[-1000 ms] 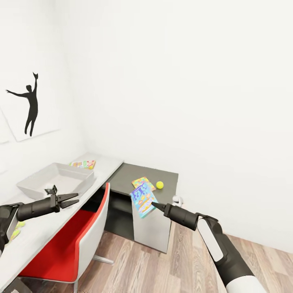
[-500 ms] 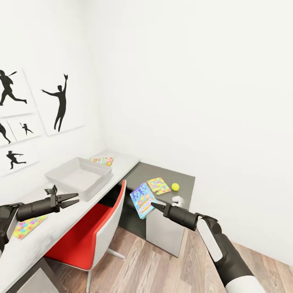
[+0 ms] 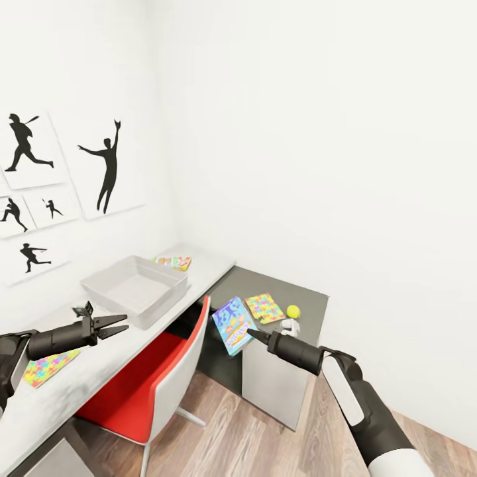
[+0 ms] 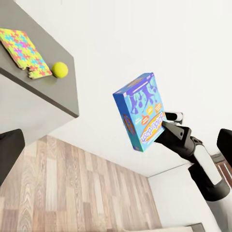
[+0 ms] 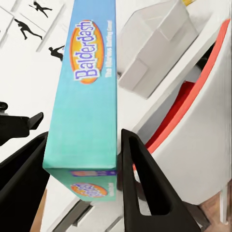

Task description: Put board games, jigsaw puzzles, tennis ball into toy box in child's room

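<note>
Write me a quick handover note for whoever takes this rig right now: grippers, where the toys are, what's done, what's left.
Right gripper: shut on the blue board game, held in the air beside the desk.
Left gripper: open, empty, over the light grey desktop.
Toy box: on that desktop, looks empty.
Another board game lies behind the box. One jigsaw puzzle lies near the left arm.
Second jigsaw puzzle and the tennis ball sit on the dark lower section.
Nothing boxed yet; everything seen remains.

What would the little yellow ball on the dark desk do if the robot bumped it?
The small round yellow-green tennis ball would probably roll, since it sits loose on the flat dark grey desk section. It lies fairly near the edge, so it might drop off.
</note>
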Robot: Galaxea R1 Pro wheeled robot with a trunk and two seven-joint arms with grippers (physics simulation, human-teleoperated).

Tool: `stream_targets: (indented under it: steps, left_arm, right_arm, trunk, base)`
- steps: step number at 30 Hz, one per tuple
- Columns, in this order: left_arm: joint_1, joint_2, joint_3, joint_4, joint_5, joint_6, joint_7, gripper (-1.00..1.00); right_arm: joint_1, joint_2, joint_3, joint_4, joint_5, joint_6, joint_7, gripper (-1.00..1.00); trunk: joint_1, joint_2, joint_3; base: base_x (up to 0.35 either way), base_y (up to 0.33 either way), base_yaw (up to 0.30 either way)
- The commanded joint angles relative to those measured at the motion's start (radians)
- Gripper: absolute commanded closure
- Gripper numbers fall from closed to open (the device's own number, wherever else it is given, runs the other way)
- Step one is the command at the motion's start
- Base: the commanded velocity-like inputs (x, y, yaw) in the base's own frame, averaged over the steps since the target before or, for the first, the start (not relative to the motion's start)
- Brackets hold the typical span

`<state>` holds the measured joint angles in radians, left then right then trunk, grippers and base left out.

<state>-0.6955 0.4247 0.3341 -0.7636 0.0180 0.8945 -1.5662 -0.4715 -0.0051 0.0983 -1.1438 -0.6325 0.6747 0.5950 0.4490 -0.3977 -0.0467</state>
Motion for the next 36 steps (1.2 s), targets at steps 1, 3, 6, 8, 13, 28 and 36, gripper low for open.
stream_targets:
  steps: [1,3,6,8,13,28,36]
  left_arm:
    - [-0.001,0.0,0.0,0.0,-0.001,0.011,-0.005,-1.0]
    - [-0.001,0.0,0.0,0.0,-0.001,0.011,-0.005,-1.0]
    - [-0.001,-0.001,0.0,0.0,-0.001,0.011,-0.005,-1.0]
    - [-0.001,0.0,0.0,0.0,-0.002,0.011,-0.005,-1.0]
    - [-0.001,0.0,0.0,0.0,-0.002,0.011,-0.005,-1.0]
    - [-0.001,0.001,0.002,0.0,-0.001,0.011,-0.005,-1.0]
    - [0.0,0.002,0.004,0.0,-0.001,0.011,-0.005,-1.0]
  right_arm:
    - [-0.001,-0.003,-0.001,-0.006,-0.007,0.007,0.001,1.0]
    - [-0.001,-0.004,-0.003,-0.023,-0.008,0.011,0.002,1.0]
    - [0.003,-0.006,-0.003,-0.097,-0.013,0.021,0.003,1.0]
    - [0.019,-0.006,-0.003,-0.161,-0.017,0.038,0.003,1.0]
    - [0.049,-0.006,-0.015,-0.237,-0.022,0.117,0.0,1.0]
    - [0.059,-0.005,-0.061,-0.252,-0.013,0.155,0.004,1.0]
    - [0.059,0.006,-0.054,-0.254,-0.008,0.152,-0.01,1.0]
  trunk:
    - [0.001,-0.002,-0.002]
    - [0.001,-0.002,-0.002]
    - [0.001,-0.002,-0.002]
    - [0.001,-0.002,-0.002]
    - [0.001,-0.002,-0.002]
    - [0.001,-0.002,-0.002]
    - [0.001,-0.002,-0.002]
  base:
    - [0.207,-0.185,0.003]
    - [0.186,-0.152,0.003]
    - [0.099,-0.068,0.001]
    - [0.047,-0.033,0.001]
    - [0.017,-0.012,0.0]
    - [0.087,-0.069,0.0]
    - [0.047,-0.045,0.167]
